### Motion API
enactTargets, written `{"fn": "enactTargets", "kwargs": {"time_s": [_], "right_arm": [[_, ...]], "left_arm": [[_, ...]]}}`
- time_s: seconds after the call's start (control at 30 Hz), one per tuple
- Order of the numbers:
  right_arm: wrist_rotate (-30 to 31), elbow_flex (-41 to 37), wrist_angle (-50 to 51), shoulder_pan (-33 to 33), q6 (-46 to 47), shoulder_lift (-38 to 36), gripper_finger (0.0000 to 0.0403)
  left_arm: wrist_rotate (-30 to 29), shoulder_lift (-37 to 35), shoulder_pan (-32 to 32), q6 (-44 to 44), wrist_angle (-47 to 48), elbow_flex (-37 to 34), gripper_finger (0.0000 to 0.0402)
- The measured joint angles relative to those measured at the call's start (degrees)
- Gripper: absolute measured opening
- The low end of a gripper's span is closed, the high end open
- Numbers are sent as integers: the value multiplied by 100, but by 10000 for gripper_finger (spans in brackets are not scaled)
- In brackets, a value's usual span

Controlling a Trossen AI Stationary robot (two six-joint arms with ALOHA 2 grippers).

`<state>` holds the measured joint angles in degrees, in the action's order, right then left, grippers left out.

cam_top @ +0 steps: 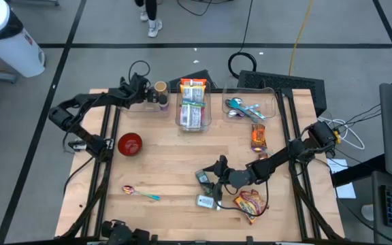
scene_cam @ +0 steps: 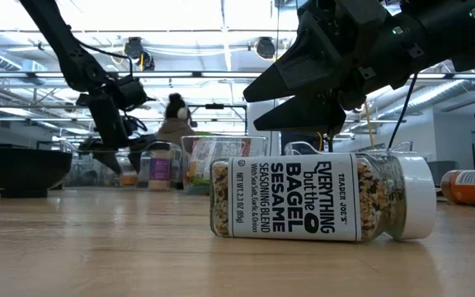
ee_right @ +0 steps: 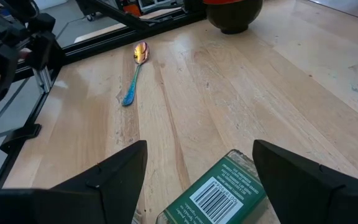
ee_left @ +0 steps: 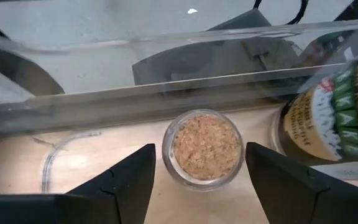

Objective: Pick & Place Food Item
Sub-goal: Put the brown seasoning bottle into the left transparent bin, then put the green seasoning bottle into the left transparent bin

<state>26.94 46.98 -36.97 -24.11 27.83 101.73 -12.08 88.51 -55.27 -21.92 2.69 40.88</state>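
Observation:
My left gripper (cam_top: 150, 94) is open at the table's far left. Its fingers stand on either side of a small jar with a cork lid, which stands upright in a clear bin; I see no touch. A dark labelled bottle (ee_left: 328, 118) stands beside the jar. My right gripper (cam_top: 213, 171) is open above a glass jar with a green barcoded label, which lies flat on the table near the middle (cam_top: 203, 177). A seasoning jar (scene_cam: 320, 198) lies on its side closer to the near edge, with my right gripper (scene_cam: 303, 91) above and behind it.
Three clear bins stand at the far side, one with jars, one with snack packs (cam_top: 194, 105), one with utensils (cam_top: 250, 107). A red bowl (cam_top: 129, 143), a coloured spoon (cam_top: 140, 193), an orange bottle (cam_top: 258, 136) and a snack bag (cam_top: 250, 203) lie about the wooden table (cam_top: 169, 163).

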Motion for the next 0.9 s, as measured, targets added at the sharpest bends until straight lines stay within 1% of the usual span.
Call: {"fn": "enactTargets", "kwargs": {"time_s": [0.13,0.33,0.47,0.6,0.73,0.83,0.9], "right_arm": [[0,0,0,-1,0,0,283],[0,0,20,-1,0,-2,283],[0,0,41,-1,-4,0,283],[0,0,39,-1,-11,0,283],[0,0,39,-1,-106,0,283],[8,0,32,39,-244,0,283],[8,0,-28,116,-379,0,283]], "left_arm": [[28,-233,-2,84,19,0,259],[678,-904,-2,485,73,0,261],[942,-1421,3,578,261,2,262],[1415,-1978,3,655,390,2,262],[2079,-2538,49,746,513,2,261],[2514,-2912,274,876,623,2,256],[2602,-3081,528,952,635,2,252]]}}
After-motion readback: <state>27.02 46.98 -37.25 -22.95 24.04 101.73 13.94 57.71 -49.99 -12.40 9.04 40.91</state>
